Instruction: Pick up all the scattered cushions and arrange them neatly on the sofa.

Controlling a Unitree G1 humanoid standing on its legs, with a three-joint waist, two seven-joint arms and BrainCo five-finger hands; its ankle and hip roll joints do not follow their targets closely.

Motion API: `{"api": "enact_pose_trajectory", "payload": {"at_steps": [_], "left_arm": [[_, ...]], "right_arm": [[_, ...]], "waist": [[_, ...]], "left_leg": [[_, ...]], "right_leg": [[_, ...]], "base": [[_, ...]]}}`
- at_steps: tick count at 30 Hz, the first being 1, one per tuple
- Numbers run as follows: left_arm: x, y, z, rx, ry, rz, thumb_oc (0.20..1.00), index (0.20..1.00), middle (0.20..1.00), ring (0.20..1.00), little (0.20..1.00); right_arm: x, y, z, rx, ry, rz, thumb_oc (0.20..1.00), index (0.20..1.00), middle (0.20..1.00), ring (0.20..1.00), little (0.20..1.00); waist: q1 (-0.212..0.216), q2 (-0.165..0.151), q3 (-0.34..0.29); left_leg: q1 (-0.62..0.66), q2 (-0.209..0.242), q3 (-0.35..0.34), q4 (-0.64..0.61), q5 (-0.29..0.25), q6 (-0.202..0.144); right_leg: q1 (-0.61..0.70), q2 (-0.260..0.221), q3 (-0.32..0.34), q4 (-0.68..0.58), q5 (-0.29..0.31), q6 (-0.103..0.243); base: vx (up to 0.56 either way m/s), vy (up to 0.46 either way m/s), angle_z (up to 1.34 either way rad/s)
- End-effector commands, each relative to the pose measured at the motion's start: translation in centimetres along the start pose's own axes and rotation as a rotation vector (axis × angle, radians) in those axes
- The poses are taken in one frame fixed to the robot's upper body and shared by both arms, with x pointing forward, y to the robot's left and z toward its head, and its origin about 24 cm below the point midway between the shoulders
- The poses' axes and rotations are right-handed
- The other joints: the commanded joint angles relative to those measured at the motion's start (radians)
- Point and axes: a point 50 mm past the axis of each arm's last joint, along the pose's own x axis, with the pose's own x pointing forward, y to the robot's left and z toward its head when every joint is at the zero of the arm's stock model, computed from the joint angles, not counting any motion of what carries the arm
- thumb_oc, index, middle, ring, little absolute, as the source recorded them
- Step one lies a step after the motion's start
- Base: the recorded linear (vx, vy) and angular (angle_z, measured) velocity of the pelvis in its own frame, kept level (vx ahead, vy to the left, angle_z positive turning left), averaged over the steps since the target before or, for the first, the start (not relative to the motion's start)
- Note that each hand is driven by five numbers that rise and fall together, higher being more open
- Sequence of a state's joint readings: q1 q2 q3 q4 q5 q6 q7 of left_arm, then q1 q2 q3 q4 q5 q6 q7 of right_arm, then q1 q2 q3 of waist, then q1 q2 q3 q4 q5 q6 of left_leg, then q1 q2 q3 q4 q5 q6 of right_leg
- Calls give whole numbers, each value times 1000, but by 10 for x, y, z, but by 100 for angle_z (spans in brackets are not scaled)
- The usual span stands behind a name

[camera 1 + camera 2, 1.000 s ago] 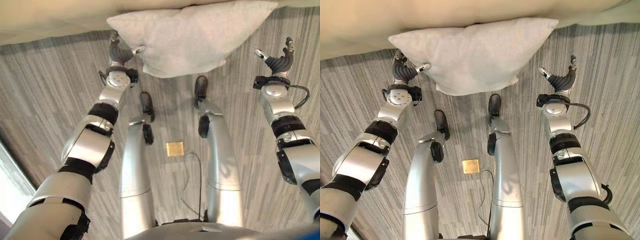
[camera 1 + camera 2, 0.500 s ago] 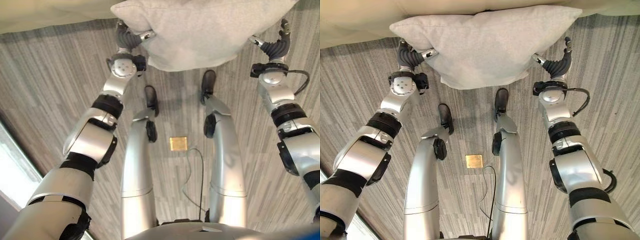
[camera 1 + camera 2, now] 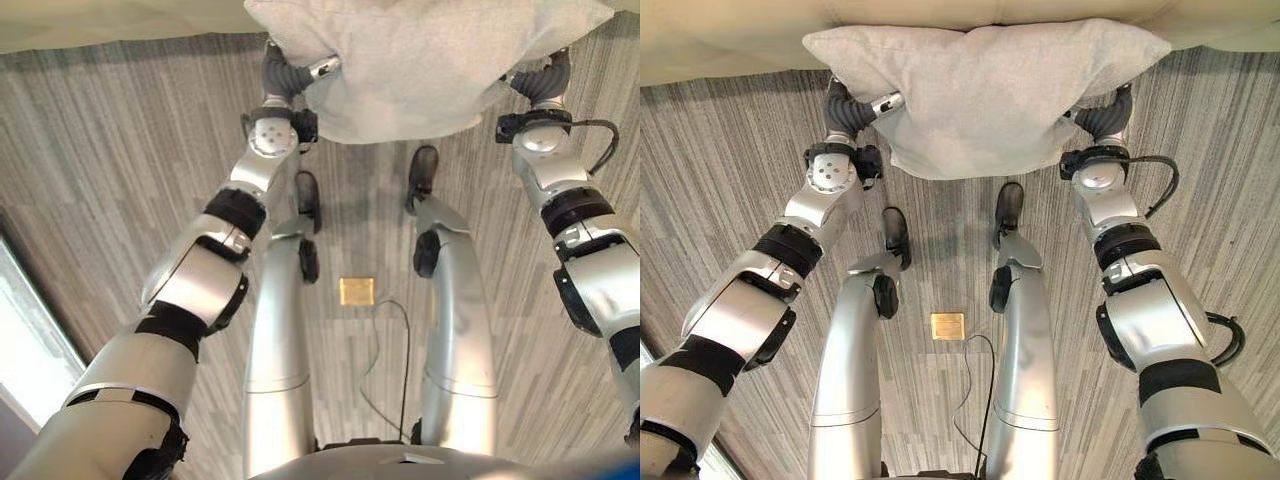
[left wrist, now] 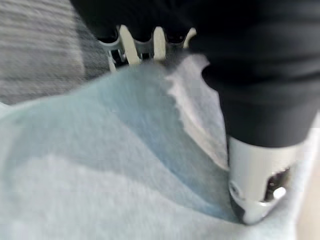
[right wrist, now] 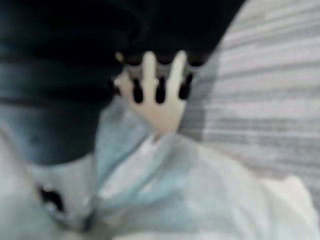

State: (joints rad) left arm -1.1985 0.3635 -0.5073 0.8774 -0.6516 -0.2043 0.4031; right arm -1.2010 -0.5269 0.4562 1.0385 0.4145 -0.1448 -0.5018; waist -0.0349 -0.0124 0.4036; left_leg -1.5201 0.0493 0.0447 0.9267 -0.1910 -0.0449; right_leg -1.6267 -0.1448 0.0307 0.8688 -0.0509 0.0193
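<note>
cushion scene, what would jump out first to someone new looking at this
The big pale grey cushion held up between the two hands, against the front edge of the cream sofa. The left hand has its thumb on one end and the right hand presses into the other end. Below lies striped grey carpet with a small brass floor plate.

Striped floor (image 3: 730, 190) lies open; the sofa (image 3: 730, 40) blocks ahead.
</note>
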Motion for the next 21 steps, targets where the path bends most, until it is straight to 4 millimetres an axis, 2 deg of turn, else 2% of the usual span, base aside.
{"api": "enact_pose_trajectory", "payload": {"at_steps": [1, 3, 4, 5, 6, 10, 14, 17, 19, 21], "left_arm": [[-4, -19, 8, -111, -61, -30, 1000, 1000, 1000, 1000, 1000], [-2, -24, 14, -155, -71, -39, 1000, 1000, 1000, 1000, 1000], [-2, -23, 14, -155, -72, -38, 567, 567, 567, 567, 567], [-2, -26, 18, -154, -87, -60, 200, 200, 200, 200, 200], [-1, -25, 24, -168, -111, -60, 200, 200, 200, 200, 200], [0, -20, 28, -195, -128, -49, 200, 200, 200, 200, 200], [-3, -12, 34, -229, -175, -45, 200, 200, 200, 200, 200], [-10, -10, 33, -266, -202, -60, 200, 200, 200, 200, 200], [-18, -12, 33, -247, -233, -98, 200, 200, 200, 200, 200], [-29, -11, 32, -216, -275, -125, 200, 200, 200, 200, 200]], "right_arm": [[-22, 64, 34, 93, -134, 238, 1000, 1000, 1000, 1000, 1000], [-31, 83, 45, 152, -152, 310, 1000, 1000, 1000, 1000, 1000], [-31, 83, 46, 152, -152, 310, 790, 790, 790, 790, 790], [-39, 95, 56, 198, -179, 369, 523, 523, 523, 523, 523], [-44, 101, 65, 247, -207, 398, 200, 200, 200, 200, 200], [-47, 104, 75, 280, -250, 422, 200, 200, 200, 200, 200], [-48, 96, 85, 288, -324, 417, 200, 200, 200, 200, 200], [-47, 81, 85, 312, -366, 386, 200, 200, 200, 200, 200], [-46, 65, 81, 310, -399, 352, 200, 200, 200, 200, 200], [-47, 48, 68, 320, -403, 301, 200, 200, 200, 200, 200]], "waist": [[-19, 59, -84], [-18, 61, -84], [-18, 62, -83], [-17, 62, -84], [-18, 63, -83], [-17, 65, -87], [-18, 64, -102], [-25, 63, -145], [-28, 61, -197], [-32, 64, -210]], "left_leg": [[-41, -22, -88, -26, 40, -12], [-42, -19, -90, -21, 44, -16], [-43, -19, -90, -20, 44, -16], [-43, -16, -90, -20, 43, -17], [-42, -19, -92, -18, 45, -18], [-42, -16, -95, -16, 44, -19], [-42, -10, -94, -15, 41, -21], [-38, -9, -83, -43, 46, -25], [-18, -6, -70, -110, 58, -28], [84, -8, -68, -206, 71, -28]], "right_leg": [[57, 7, -20, 24, -63, 88], [57, 7, -22, 28, -60, 89], [57, 7, -23, 29, -60, 88], [57, 9, -24, 27, -59, 88], [57, 14, -26, 29, -59, 89], [57, 17, -28, 27, -56, 90], [57, 19, -34, 31, -58, 91], [57, 22, -37, 15, -57, 91], [60, 22, -36, -17, -55, 92], [155, 21, -47, -87, -53, 94]], "base": [[0, 0, 0], [0, 0, 0], [0, 0, 0], [0, 0, 0], [0, 0, 0], [0, 0, 0], [10, -5, -2], [13, 0, -3], [-23, -1, 3], [-64, 3, 7]]}}
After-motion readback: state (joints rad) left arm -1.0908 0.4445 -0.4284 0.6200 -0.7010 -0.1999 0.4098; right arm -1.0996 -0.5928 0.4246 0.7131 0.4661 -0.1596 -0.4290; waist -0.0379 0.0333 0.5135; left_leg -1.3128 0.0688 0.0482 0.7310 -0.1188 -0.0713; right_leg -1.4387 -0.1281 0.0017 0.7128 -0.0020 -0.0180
